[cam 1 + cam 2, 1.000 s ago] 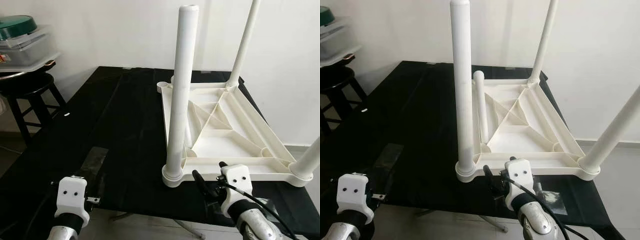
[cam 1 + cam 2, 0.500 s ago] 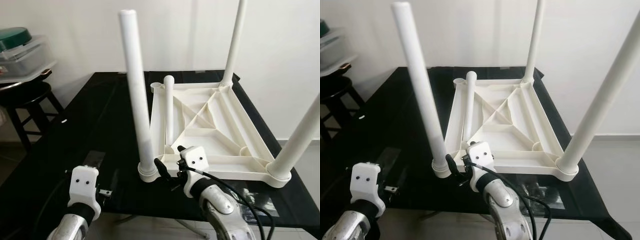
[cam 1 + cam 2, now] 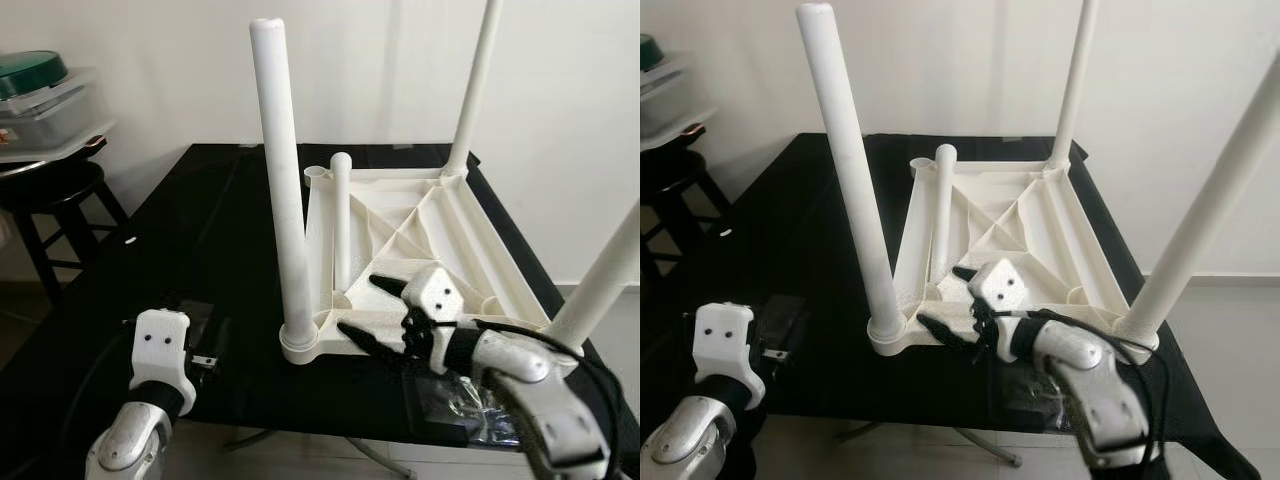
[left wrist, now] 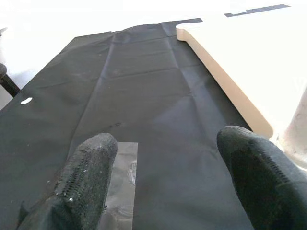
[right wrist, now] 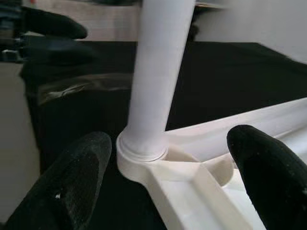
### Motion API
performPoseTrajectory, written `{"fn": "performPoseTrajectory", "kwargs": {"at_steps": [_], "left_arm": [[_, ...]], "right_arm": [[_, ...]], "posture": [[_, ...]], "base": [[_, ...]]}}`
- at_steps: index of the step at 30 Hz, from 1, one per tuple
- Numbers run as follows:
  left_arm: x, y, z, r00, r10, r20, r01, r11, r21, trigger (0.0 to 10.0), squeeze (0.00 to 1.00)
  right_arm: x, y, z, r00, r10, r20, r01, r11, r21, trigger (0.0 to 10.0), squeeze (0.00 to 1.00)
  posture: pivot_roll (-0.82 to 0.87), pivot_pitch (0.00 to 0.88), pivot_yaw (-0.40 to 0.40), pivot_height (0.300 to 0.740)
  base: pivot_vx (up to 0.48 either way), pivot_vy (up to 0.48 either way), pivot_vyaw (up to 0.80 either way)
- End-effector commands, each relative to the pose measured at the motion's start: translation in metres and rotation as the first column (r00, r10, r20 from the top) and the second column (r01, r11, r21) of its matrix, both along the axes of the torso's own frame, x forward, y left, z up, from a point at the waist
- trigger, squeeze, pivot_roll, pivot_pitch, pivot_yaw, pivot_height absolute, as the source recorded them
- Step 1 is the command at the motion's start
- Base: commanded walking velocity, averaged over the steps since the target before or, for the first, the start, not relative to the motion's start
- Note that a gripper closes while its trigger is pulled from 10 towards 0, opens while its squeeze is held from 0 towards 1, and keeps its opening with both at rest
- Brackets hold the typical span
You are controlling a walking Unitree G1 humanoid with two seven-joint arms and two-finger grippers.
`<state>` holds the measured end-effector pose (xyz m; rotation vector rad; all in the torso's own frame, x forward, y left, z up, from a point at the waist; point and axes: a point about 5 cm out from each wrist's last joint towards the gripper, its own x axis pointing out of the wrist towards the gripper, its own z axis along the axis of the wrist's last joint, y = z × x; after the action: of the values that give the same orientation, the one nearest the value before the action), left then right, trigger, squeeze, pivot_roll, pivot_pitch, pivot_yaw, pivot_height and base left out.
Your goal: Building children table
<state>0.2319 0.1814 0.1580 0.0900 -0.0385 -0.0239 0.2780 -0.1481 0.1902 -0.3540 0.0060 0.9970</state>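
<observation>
Upturned white tabletop (image 3: pixel 470 240) carrying three upright legs, one loose leg (image 3: pixel 341 215) lying inside it.
Right gripper (image 3: pixel 372 312) spread beside the near-left leg (image 3: pixel 283 190); left gripper (image 4: pixel 168 177) spread; far leg (image 3: pixel 474 85) and near-right leg (image 3: pixel 600 290) are cut off.

Far leg (image 3: pixel 476 85) & near-right leg (image 3: pixel 603 287) of upturned table (image 3: pixel 450 250) run off frame, tops cut. Near-left leg (image 5: pixel 158 72) blurred in right wrist view. Stool (image 3: pixel 50 195) beside table partly cropped.

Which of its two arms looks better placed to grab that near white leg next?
Probably the right. Its right gripper is open, hovering over the upturned table beside the near leg. The left gripper, also open, sits low over the black cloth.
</observation>
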Motion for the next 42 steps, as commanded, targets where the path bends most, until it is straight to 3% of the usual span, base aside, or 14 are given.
{"fn": "performPoseTrajectory", "kwargs": {"at_steps": [1, 3, 6, 8, 11, 12, 14, 18, 23, 27, 40, 41, 42], "left_arm": [[-0.002, 0.004, -0.003, 1.0, -0.014, -0.024, 0.014, 1.0, 0.004, 10.0, 0.0], [-0.002, 0.004, -0.003, 1.0, -0.014, -0.024, 0.014, 1.0, 0.004, 10.0, 0.0], [-0.015, -0.004, 0.007, 0.987, -0.157, 0.039, 0.158, 0.986, -0.051, 10.0, 0.0], [-0.015, -0.004, 0.007, 0.987, -0.157, 0.039, 0.158, 0.986, -0.051, 10.0, 0.0], [-0.041, -0.011, 0.021, 0.92, -0.381, 0.09, 0.388, 0.919, -0.076, 10.0, 0.0], [-0.041, -0.011, 0.021, 0.92, -0.381, 0.09, 0.388, 0.919, -0.076, 10.0, 0.0], [-0.052, -0.008, 0.025, 0.881, -0.467, 0.073, 0.472, 0.879, -0.069, 10.0, 0.0], [-0.058, -0.003, 0.028, 0.86, -0.507, 0.055, 0.509, 0.859, -0.05, 10.0, 0.0], [-0.06, 0.003, 0.031, 0.851, -0.522, 0.054, 0.524, 0.851, -0.031, 10.0, 0.0], [-0.065, 0.009, 0.039, 0.838, -0.543, 0.06, 0.544, 0.839, 0.008, 10.0, 0.0], [-0.073, -0.004, 0.044, 0.785, -0.615, 0.074, 0.617, 0.787, 0.001, 10.0, 0.0], [-0.072, -0.006, 0.043, 0.785, -0.615, 0.076, 0.617, 0.787, -0.004, 10.0, 0.0], [-0.072, -0.006, 0.043, 0.785, -0.615, 0.076, 0.617, 0.787, -0.004, 10.0, 0.0]], "right_arm": [[0.005, 0.0, 0.004, 0.998, 0.056, -0.008, -0.056, 0.998, 0.014, 10.0, 0.0], [0.005, 0.0, 0.004, 0.998, 0.056, -0.008, -0.056, 0.998, 0.014, 10.0, 0.0], [0.029, 0.007, 0.02, 0.989, 0.143, -0.032, -0.14, 0.987, 0.075, 10.0, 0.0], [0.029, 0.007, 0.02, 0.989, 0.143, -0.032, -0.14, 0.987, 0.075, 10.0, 0.0], [0.052, 0.016, 0.035, 0.966, 0.251, -0.058, -0.246, 0.965, 0.089, 10.0, 0.0], [0.052, 0.016, 0.035, 0.966, 0.251, -0.058, -0.246, 0.965, 0.089, 10.0, 0.0], [0.052, 0.018, 0.039, 0.936, 0.339, -0.092, -0.333, 0.94, 0.078, 10.0, 0.0], [0.05, 0.02, 0.041, 0.899, 0.42, -0.126, -0.415, 0.908, 0.066, 10.0, 0.0], [0.053, 0.023, 0.043, 0.882, 0.452, -0.132, -0.449, 0.892, 0.056, 10.0, 0.0], [0.062, 0.037, 0.049, 0.869, 0.483, -0.105, -0.483, 0.875, 0.035, 10.0, 0.0], [0.066, 0.063, 0.046, 0.827, 0.555, -0.089, -0.555, 0.832, 0.025, 10.0, 0.0], [0.065, 0.07, 0.044, 0.823, 0.562, -0.084, -0.562, 0.827, 0.03, 5.8, 0.0], [0.065, 0.07, 0.044, 0.823, 0.562, -0.084, -0.562, 0.827, 0.03, 5.8, 0.0]], "posture": [[-0.08, 0.087, 0.002, 0.74], [-0.08, 0.087, 0.002, 0.74], [-0.06, 0.119, -0.004, 0.74], [-0.06, 0.119, -0.004, 0.74], [-0.04, 0.168, -0.022, 0.74], [-0.04, 0.168, -0.022, 0.74], [-0.03, 0.186, -0.03, 0.74], [-0.03, 0.195, -0.032, 0.74], [-0.02, 0.214, -0.039, 0.74], [-0.01, 0.233, -0.052, 0.74], [0.0, 0.241, -0.083, 0.74], [0.0, 0.242, -0.084, 0.74], [0.0, 0.242, -0.084, 0.74]], "base": [[0.0, 0.0, 0.0], [0.0, 0.0, 0.0], [0.0, 0.0, 0.0], [0.0, 0.0, 0.0], [0.0, 0.0, 0.0], [0.0, 0.0, 0.0], [0.0, 0.0, 0.0], [0.0, 0.0, 0.0], [0.0, 0.0, 0.0], [0.0, 0.0, 0.0], [0.0, 0.0, 0.0], [0.0, 0.0, 0.0], [0.0, 0.0, 0.0]]}}
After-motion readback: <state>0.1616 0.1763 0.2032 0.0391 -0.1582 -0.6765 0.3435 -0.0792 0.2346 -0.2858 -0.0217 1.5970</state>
